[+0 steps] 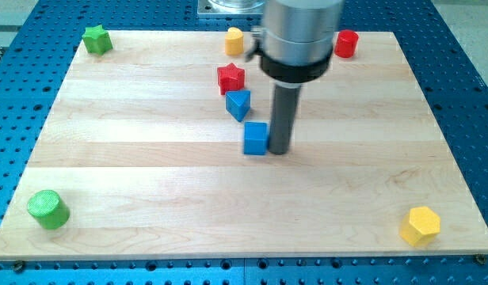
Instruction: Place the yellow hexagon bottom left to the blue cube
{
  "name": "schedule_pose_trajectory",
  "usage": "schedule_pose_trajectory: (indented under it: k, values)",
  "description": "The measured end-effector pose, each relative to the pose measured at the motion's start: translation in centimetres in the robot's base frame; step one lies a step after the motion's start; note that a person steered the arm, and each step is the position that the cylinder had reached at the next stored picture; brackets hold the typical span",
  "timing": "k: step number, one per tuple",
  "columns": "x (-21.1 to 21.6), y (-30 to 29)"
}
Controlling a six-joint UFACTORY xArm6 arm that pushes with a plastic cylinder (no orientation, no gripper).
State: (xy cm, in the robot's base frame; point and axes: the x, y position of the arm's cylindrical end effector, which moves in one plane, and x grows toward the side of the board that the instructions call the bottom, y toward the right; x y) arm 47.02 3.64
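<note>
The yellow hexagon lies near the board's bottom right corner. The blue cube sits near the middle of the board. My tip rests right beside the blue cube's right side, touching or nearly touching it. The hexagon is far from the tip, to the lower right.
A blue triangular block and a red star lie just above the cube. A yellow cylinder and a red cylinder stand at the top edge. A green star is top left, a green cylinder bottom left.
</note>
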Motion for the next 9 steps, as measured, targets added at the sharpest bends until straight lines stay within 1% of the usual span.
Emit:
schedule_pose_trajectory:
  k: [1,2,3,4,5,6,7,8,9]
  values:
    - [-0.6,-0.8]
    - [-2.7,-0.5]
    - [-6.0,0.6]
    - [-7.4,-0.4]
    - [-7.5,-1.6]
    - [-7.5,-3.0]
    - [-6.6,0.2]
    - [-1.7,5.5]
    - [-0.5,1.6]
